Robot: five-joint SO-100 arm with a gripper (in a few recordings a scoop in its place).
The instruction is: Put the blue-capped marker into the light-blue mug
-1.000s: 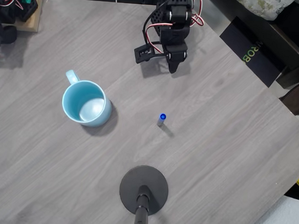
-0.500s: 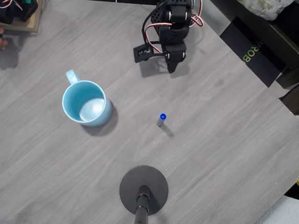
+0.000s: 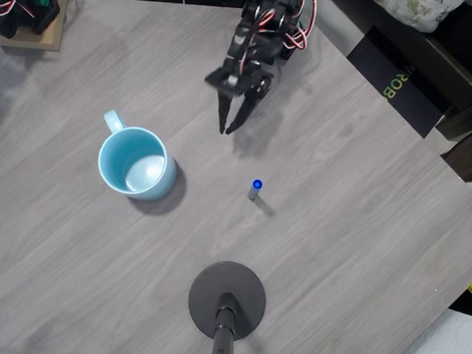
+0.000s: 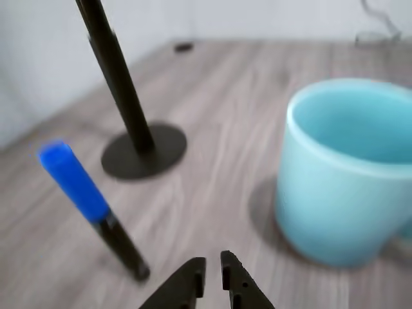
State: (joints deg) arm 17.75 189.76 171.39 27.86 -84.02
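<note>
The blue-capped marker [image 3: 255, 187] stands upright on the grey wood table, seen end-on in the overhead view as a blue dot. In the wrist view the marker [image 4: 87, 199] leans at the left, blue cap up and black barrel down. The light-blue mug [image 3: 135, 170] sits upright to the left, handle toward the top left; in the wrist view the mug [image 4: 347, 193] is at the right. My gripper [image 3: 225, 132] hangs above the table between the two, fingertips together and holding nothing. In the wrist view the gripper [image 4: 212, 270] points between marker and mug.
A black round stand base [image 3: 227, 299] with an upright pole stands near the table's front edge; in the wrist view the stand [image 4: 143, 151] rises behind the marker. A wooden block [image 3: 36, 29] with other hardware sits at the top-left corner. The table's right edge runs diagonally.
The arm has unfolded from its tucked pose and reached down-left over the table, fingers now pointing toward the space between mug and marker. Mug and marker have not moved.
</note>
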